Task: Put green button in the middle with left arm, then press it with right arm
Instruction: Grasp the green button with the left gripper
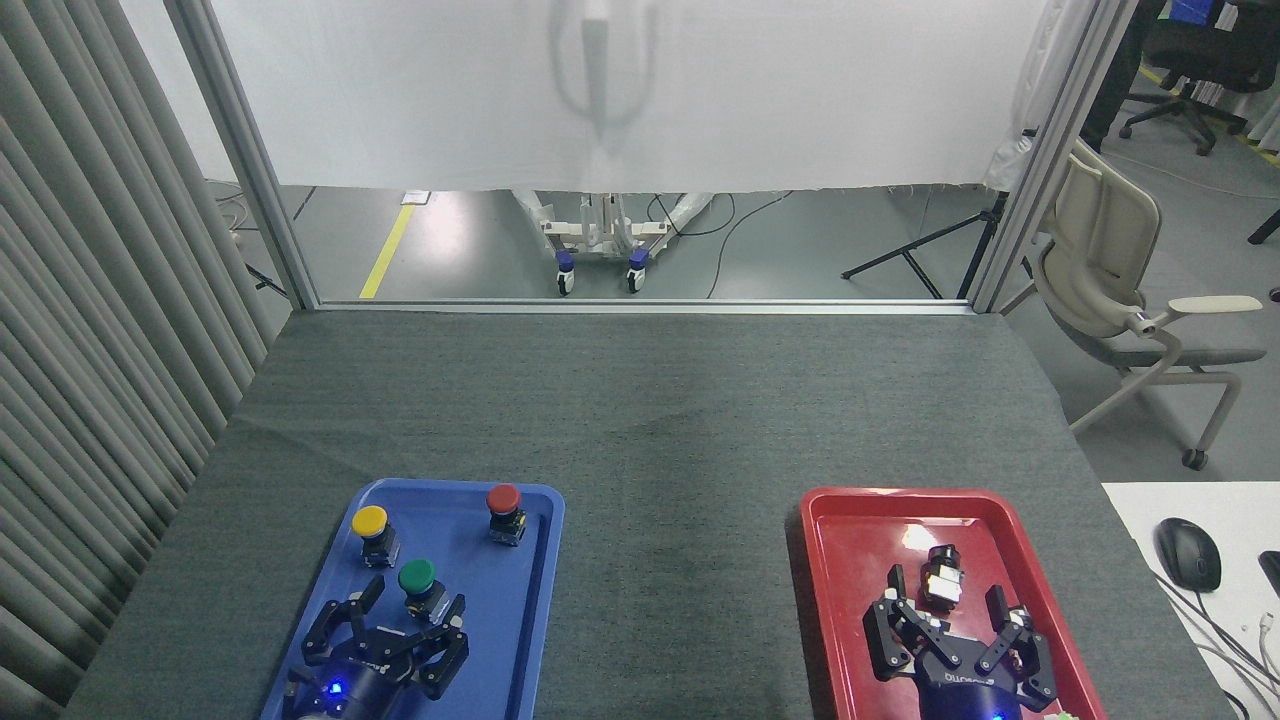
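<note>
The green button (418, 579) stands upright in the blue tray (530, 600), near its middle. My left gripper (413, 597) is open just in front of it, on my side, one finger to the button's left and the other to its right, so the button's base sits between the fingertips without a visible grip. The middle (680, 540) is bare dark grey cloth between the two trays. My right gripper (948, 590) is open over the red tray (850, 560), its fingers on either side of a small black-and-white part (940, 577).
A yellow button (371, 528) and a red button (504, 508) stand at the back of the blue tray. A white desk with a black mouse (1188, 553) is at the right. A curtain hangs along the left edge, and a metal frame rail borders the table's far edge.
</note>
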Action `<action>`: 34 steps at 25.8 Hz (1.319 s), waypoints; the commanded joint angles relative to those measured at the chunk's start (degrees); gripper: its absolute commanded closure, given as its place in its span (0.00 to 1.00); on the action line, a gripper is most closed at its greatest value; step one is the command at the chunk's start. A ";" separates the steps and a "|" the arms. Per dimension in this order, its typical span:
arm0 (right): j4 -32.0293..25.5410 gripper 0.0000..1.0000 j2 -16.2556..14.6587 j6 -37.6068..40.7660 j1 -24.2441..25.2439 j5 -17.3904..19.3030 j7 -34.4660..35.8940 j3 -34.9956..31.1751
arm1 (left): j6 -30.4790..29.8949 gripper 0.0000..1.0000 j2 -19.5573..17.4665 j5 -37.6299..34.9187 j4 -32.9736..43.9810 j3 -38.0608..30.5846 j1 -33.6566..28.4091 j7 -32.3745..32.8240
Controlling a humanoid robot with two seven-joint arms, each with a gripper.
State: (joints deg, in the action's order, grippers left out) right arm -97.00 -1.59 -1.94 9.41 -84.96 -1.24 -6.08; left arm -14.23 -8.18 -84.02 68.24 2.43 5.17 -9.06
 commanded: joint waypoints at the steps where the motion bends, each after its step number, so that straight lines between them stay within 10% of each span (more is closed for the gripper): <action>1: 0.06 0.01 0.01 2.64 0.00 -2.40 1.15 1.07 | -0.19 0.08 0.10 0.09 -2.67 0.39 1.86 0.36; 9: 0.41 0.00 1.50 10.20 1.58 -2.40 4.31 0.81 | 0.43 0.21 0.36 0.26 -8.56 2.76 4.32 0.36; 19: 0.32 0.01 0.01 8.36 2.02 -0.82 4.40 2.65 | -6.43 1.00 -0.69 0.61 -8.12 2.67 4.24 0.45; 34: 0.32 0.01 0.45 8.53 1.76 -1.96 4.31 2.39 | -16.18 1.00 3.44 1.67 -3.81 12.16 9.33 1.07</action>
State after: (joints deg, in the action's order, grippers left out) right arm -96.62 -1.08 6.44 11.20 -86.51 3.35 -3.68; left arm -30.24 -6.64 -82.01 66.59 11.55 12.10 -8.56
